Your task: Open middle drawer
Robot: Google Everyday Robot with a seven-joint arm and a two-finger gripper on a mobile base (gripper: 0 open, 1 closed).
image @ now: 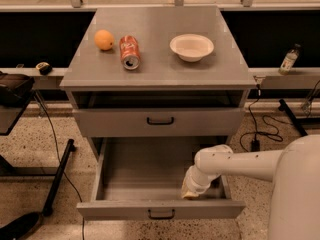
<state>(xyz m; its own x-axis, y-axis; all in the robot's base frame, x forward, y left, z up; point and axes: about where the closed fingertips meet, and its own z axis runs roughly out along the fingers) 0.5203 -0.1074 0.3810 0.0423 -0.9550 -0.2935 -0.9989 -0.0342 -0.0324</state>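
Observation:
The middle drawer [150, 181] is pulled well out of the grey cabinet and shows a wide plain grey interior. Its front carries a small black loop handle [161, 214]. My gripper [191, 189] hangs at the end of the white arm [235, 163]. It is over the right front part of the drawer's interior, just behind the drawer front. It is apart from the handle. Nothing shows in the gripper.
Above it a shut grey drawer [160, 121] with a black handle sits under a dark slot. On the cabinet top [160, 71] are an orange [104, 39], a red can on its side [130, 52] and a white bowl [191, 47]. My white body [297, 194] fills the lower right. Cables lie on the floor.

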